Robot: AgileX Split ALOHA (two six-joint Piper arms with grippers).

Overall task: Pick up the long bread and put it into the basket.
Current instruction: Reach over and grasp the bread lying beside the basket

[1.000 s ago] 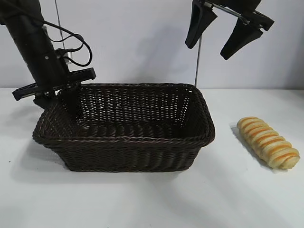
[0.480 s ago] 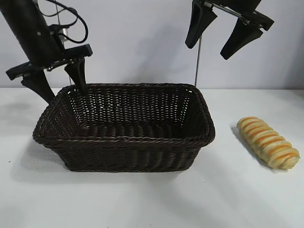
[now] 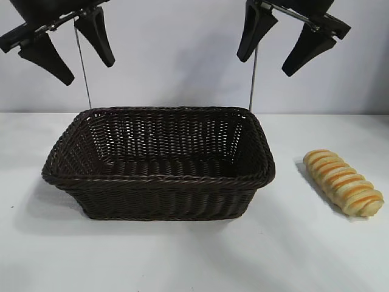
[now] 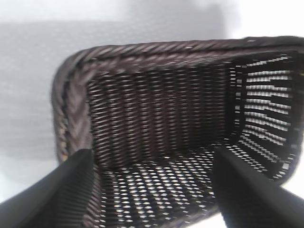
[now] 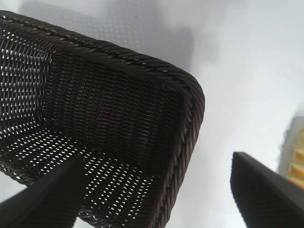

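Note:
The long bread point(image 3: 344, 182), a golden ridged loaf with orange stripes, lies on the white table to the right of the basket point(image 3: 159, 178). A sliver of the loaf point(image 5: 297, 159) shows at the edge of the right wrist view. The dark woven basket point(image 4: 76, 118) stands in the middle and holds nothing. High above its left end hangs my left gripper point(image 3: 90, 71), open and empty. Above the basket's right end, my right gripper point(image 3: 264, 68) is also open and empty. The basket's right corner point(image 5: 190, 118) lies below the right gripper.
Two thin metal rods point(image 3: 252, 79) rise behind the basket against the pale wall. White tabletop point(image 3: 194, 255) stretches in front of the basket and around the loaf.
My left gripper has let go of the basket's left rim and risen high above it, now open. The right gripper, basket and bread have not moved.

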